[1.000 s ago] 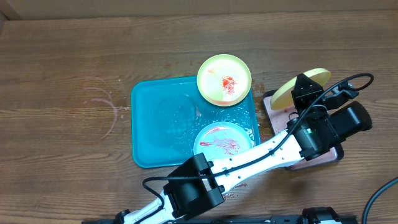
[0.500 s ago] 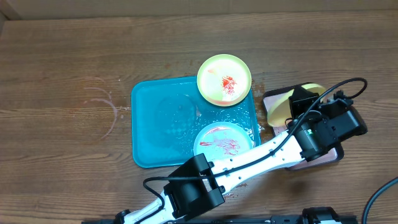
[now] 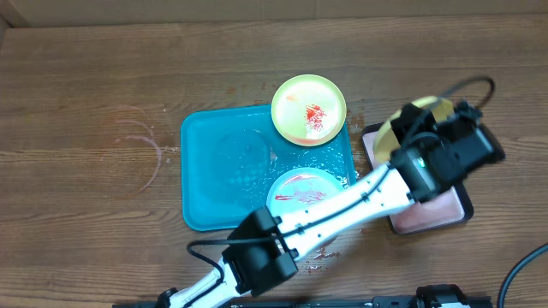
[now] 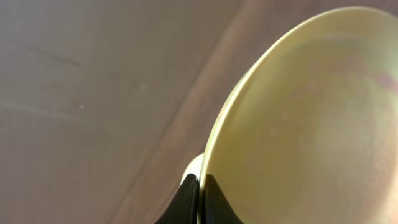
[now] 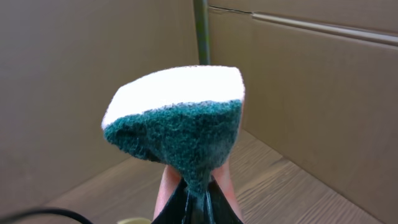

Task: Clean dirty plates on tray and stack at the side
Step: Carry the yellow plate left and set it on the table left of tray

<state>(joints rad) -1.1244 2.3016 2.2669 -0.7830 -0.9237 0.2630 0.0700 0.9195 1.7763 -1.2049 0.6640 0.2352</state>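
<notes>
Teal-blue tray (image 3: 223,171). Yellow-green upper plate (image 3: 308,109), red-orange smear at centre. Light blue lower plate (image 3: 300,195), red streaks. Even pale yellow-green third plate (image 4: 311,124). Pinkish small tray (image 3: 432,214), black rim. White sponge (image 5: 180,118), dark green scouring face. Brown wood-grain table (image 3: 86,85).

The left arm (image 3: 360,201) hides most of the yellow plate (image 3: 392,128) over the small tray (image 3: 438,214), the middle of that tray's left edge, and, it seems, the lower edge of the blue plate (image 3: 298,192) left of that tray.

We see a brown wooden table (image 3: 77,77) filling the overhead frame, a pale ring stain (image 3: 141,150) at centre left, and tan walls (image 5: 62,81) in the right wrist view.
</notes>
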